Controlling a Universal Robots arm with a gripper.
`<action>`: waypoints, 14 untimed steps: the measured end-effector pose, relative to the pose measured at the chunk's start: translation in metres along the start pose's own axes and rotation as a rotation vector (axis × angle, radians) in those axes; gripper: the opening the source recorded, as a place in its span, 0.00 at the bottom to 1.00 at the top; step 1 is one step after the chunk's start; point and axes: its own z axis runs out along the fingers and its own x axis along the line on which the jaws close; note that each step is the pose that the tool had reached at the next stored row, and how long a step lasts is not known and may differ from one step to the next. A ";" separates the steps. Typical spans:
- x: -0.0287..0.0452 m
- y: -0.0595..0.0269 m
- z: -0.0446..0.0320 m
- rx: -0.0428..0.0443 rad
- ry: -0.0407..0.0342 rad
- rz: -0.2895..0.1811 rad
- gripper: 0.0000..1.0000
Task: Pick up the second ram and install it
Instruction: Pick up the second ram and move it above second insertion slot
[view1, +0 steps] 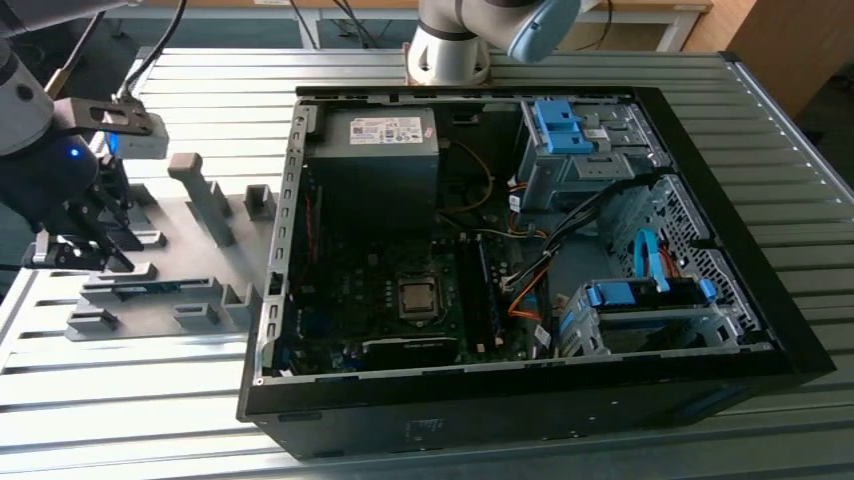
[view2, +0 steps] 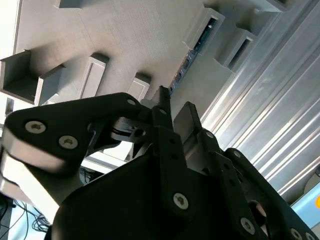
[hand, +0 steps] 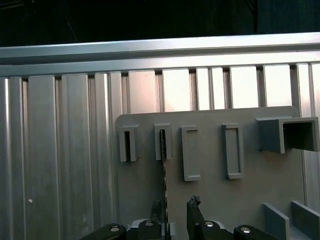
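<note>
The second ram (hand: 163, 170) stands on edge in the grey holder plate (hand: 210, 200), with its far end in a slot block. In the second wrist view it shows as a blue-green strip (view2: 192, 50) between holder blocks. My gripper (hand: 175, 209) is open just above the plate, with its two fingers on either side of the ram's near end. The board lies close to one fingertip (hand: 158, 210) and there is a gap to the other. In the exterior view the gripper (view1: 96, 248) hangs over the holder plate (view1: 200, 240) at that view's left, where the ram (view1: 147, 288) lies.
An open computer case (view1: 534, 240) lies to the exterior view's right of the holder, with its motherboard (view1: 400, 300), power supply (view1: 374, 150) and blue drive bays (view1: 641, 295) in sight. Grey blocks (view1: 200, 195) rise from the plate. The slatted metal table (view1: 134, 370) carries it all.
</note>
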 end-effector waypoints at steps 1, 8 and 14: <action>0.0010 0.0002 0.0019 0.0002 -0.0002 0.000 0.31; 0.0037 0.0009 0.0146 0.0004 -0.0003 -0.001 0.25; 0.0063 0.0015 0.0230 0.0012 -0.0002 -0.004 0.25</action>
